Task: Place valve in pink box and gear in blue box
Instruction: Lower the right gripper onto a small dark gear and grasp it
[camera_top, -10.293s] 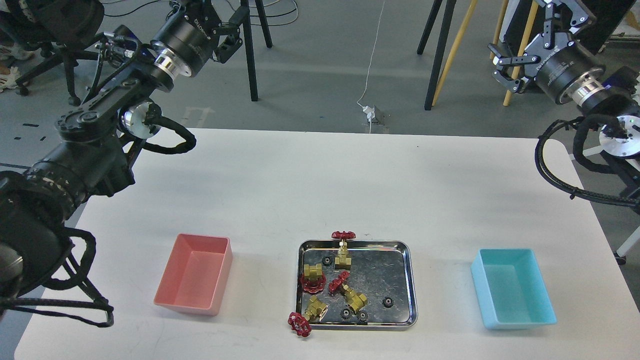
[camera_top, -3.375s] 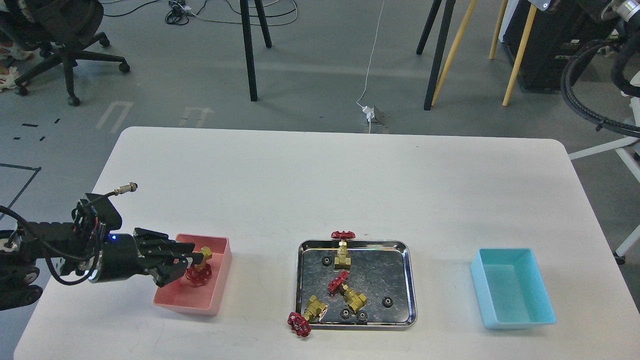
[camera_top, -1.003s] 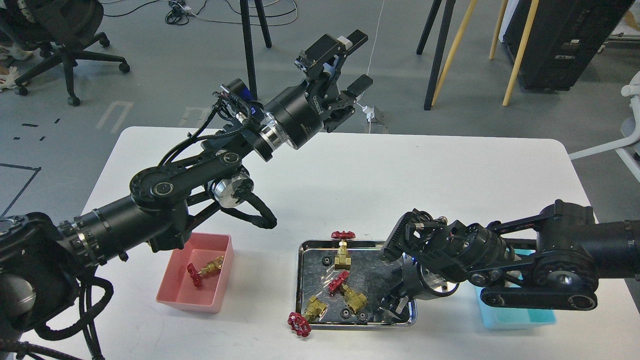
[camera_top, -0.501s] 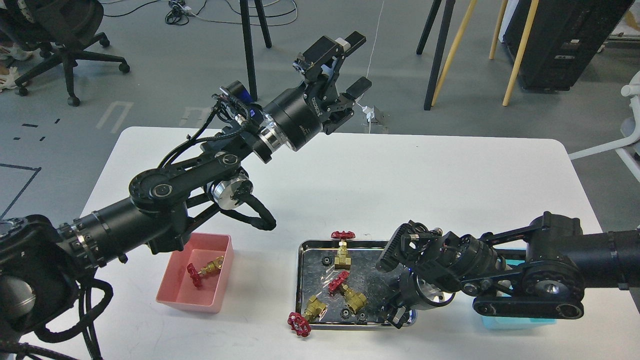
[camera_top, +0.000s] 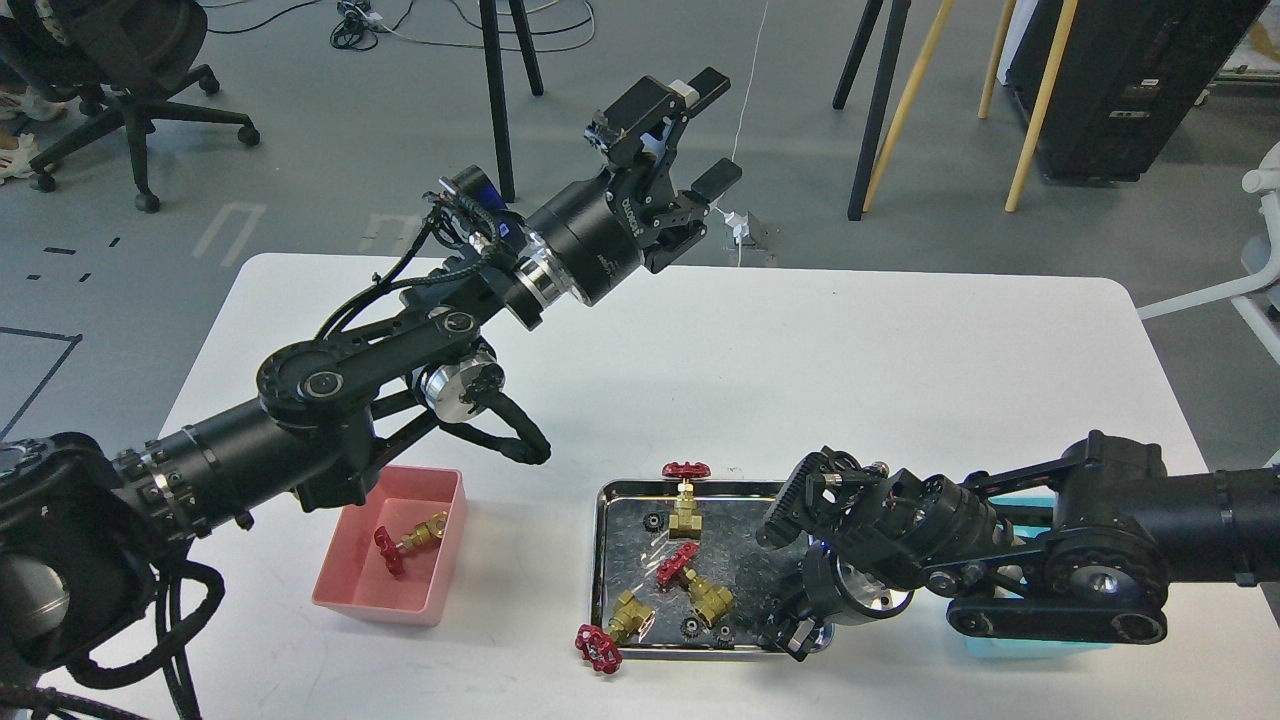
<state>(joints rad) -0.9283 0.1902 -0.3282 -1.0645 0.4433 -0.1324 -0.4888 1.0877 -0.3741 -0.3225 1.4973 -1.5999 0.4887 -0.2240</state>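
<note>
One valve (camera_top: 412, 538) lies in the pink box (camera_top: 352, 592). Three more valves are at the steel tray (camera_top: 600, 540): one lying at the back (camera_top: 686, 508), one in the middle (camera_top: 697, 588), one at the front left (camera_top: 622, 618) with its red handwheel over the rim. Black gears (camera_top: 690, 628) lie in the tray. My left gripper (camera_top: 712, 130) is open and empty, raised high beyond the table's far edge. My right gripper (camera_top: 788, 634) is down in the tray's front right corner; its dark fingers cannot be told apart. The blue box (camera_top: 1010, 646) is mostly hidden behind my right arm.
My right arm lies low across the table's right front, over the blue box. My left arm stretches over the table's left half, above the pink box. Stand legs, a chair and cables are on the floor beyond the table.
</note>
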